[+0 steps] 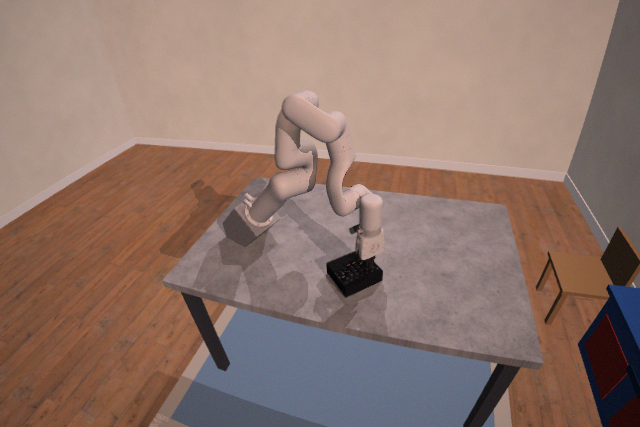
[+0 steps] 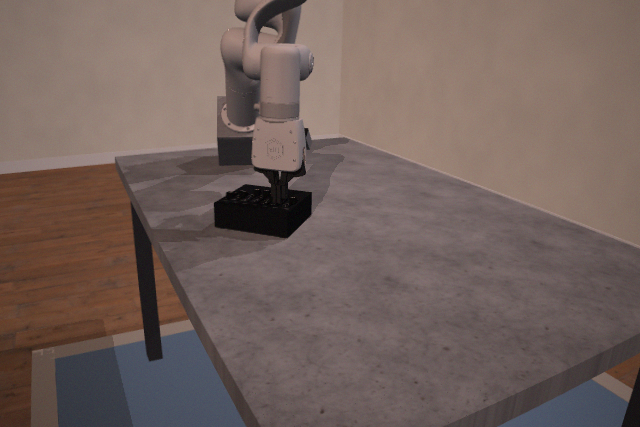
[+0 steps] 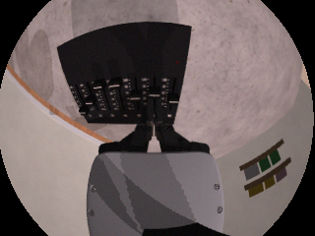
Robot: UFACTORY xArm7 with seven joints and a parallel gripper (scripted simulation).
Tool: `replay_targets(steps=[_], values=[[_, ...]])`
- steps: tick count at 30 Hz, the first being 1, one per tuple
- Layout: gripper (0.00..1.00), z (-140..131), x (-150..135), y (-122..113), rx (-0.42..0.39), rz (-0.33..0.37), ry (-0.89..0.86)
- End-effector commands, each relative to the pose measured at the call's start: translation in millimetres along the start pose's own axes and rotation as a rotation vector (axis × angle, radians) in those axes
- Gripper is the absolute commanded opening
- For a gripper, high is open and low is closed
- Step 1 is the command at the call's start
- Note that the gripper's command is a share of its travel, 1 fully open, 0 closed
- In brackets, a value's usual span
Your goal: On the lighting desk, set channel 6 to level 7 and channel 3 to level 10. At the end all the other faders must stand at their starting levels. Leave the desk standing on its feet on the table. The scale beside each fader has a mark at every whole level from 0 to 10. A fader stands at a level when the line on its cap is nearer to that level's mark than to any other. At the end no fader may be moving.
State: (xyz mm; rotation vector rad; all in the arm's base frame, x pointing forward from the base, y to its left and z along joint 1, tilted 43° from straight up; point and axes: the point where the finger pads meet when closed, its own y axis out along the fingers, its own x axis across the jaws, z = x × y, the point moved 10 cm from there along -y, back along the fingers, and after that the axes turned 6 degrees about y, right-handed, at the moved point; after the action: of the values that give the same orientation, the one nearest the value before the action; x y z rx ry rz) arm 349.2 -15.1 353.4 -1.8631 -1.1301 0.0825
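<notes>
The lighting desk (image 1: 354,274) is a small black box standing on the grey table; it also shows in the exterior view (image 2: 263,209) and in the wrist view (image 3: 125,73). Several faders run in a row along its top (image 3: 125,97). My gripper (image 3: 154,106) points straight down with its fingers shut, the tips at the desk's top among the faders towards one end of the row. It also shows in the exterior view (image 2: 277,189). I cannot read the scale marks or the cap lines at this size.
The arm's base block (image 1: 247,223) stands near the middle of the table's left edge. A wooden chair (image 1: 589,269) and a blue cabinet (image 1: 615,355) stand on the floor to the right of the table.
</notes>
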Motion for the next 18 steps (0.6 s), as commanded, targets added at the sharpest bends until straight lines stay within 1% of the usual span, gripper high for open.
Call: replay_targets(steps=[1, 11, 18], values=[[0.00, -3, 1, -1, -0.002, -0.002, 0.000], [0.00, -4, 1, -1, -0.002, -0.002, 0.000], [0.00, -4, 1, -11, -0.002, -0.002, 0.000]])
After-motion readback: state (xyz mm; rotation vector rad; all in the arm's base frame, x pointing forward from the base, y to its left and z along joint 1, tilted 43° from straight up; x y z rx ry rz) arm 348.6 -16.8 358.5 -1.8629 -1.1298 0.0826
